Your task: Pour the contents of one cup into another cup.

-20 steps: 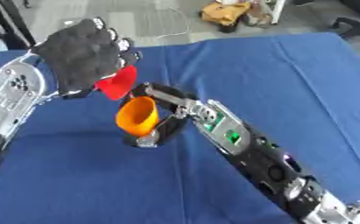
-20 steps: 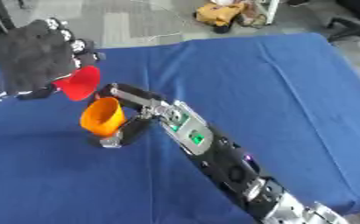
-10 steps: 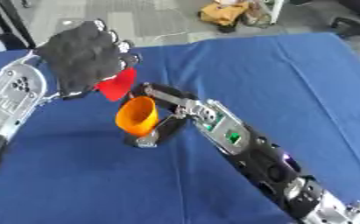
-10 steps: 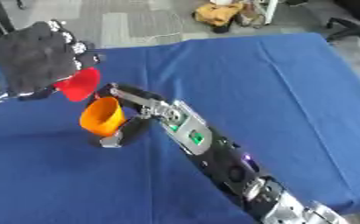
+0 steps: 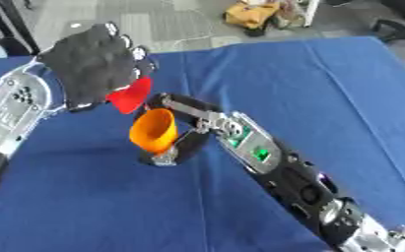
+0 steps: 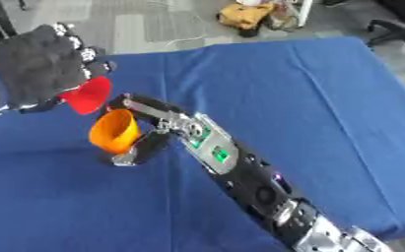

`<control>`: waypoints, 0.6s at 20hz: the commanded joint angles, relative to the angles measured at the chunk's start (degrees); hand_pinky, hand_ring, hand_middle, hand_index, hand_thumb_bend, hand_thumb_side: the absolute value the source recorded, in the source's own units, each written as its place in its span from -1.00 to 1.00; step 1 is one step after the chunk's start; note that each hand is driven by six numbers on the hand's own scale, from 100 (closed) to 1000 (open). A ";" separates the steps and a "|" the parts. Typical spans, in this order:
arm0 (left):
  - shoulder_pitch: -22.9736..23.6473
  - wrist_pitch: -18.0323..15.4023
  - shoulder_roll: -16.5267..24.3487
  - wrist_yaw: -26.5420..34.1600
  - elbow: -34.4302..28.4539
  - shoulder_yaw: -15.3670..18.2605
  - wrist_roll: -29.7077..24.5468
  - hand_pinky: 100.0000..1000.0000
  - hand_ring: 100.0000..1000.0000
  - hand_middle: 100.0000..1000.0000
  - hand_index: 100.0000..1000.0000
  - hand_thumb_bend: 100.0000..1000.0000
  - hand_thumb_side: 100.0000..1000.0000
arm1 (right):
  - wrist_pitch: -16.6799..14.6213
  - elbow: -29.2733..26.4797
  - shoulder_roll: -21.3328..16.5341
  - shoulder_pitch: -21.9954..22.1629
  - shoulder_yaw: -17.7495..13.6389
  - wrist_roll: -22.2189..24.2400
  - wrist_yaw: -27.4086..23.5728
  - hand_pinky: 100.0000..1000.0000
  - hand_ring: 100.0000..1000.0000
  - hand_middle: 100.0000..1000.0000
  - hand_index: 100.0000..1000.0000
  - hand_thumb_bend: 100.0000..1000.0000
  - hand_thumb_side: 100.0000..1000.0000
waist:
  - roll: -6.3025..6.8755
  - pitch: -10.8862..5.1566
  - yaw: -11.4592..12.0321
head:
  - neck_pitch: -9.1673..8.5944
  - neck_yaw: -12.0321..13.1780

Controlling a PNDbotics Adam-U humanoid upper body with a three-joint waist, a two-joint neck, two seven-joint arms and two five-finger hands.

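Red plastic cup [image 5: 133, 96]; orange plastic cup [image 5: 153, 130]; plain blue cloth tabletop [image 5: 309, 83]; black-gloved left hand [image 5: 91, 66].

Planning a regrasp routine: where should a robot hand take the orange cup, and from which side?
Grip the orange cup round its side wall, coming from the right as the right robot hand does now; the cup tapers, and its mouth must stay clear under the tilted red cup.

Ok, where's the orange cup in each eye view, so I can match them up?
Left eye view: orange cup left of centre, just below the red cup.
Right eye view: orange cup further left, again under the red cup.
Shared landmark: the right hand, whose fingers curl round the orange cup above the blue table.
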 commanded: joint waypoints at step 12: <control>-1.76 3.28 4.24 2.00 -5.82 4.20 -0.66 -0.57 -0.37 -0.24 0.52 0.04 -1.00 | 0.09 -0.76 -0.73 -0.75 -0.56 -0.19 -0.23 -0.66 -0.33 -0.26 0.07 -0.84 -0.89 | 0.10 -1.28 0.30 | 0.26 -0.45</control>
